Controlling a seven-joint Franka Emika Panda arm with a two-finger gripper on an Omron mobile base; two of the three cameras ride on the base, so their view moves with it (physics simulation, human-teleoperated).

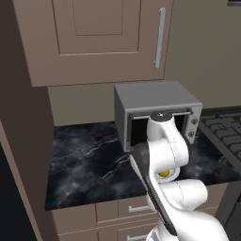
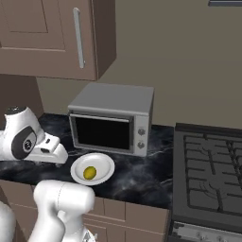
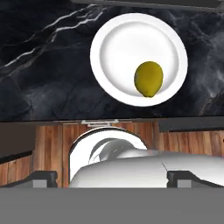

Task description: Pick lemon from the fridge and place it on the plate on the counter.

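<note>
Lemon (image 3: 148, 78), dull yellow, oval, on white plate (image 3: 114, 48), black-marble counter (image 3: 39, 83).

Yellow lemon (image 3: 148, 78) on white plate (image 3: 113, 48), black white-veined counter (image 3: 39, 65), grey microwave (image 2: 113, 118), brown drawers (image 1: 101, 214)

White arm (image 1: 164, 155) — rounded links, dark joints.

One lemon (image 3: 148, 78), one plate (image 3: 113, 48), one microwave (image 2: 113, 118), one stove (image 2: 208, 175), one counter (image 1: 89, 164).
</note>
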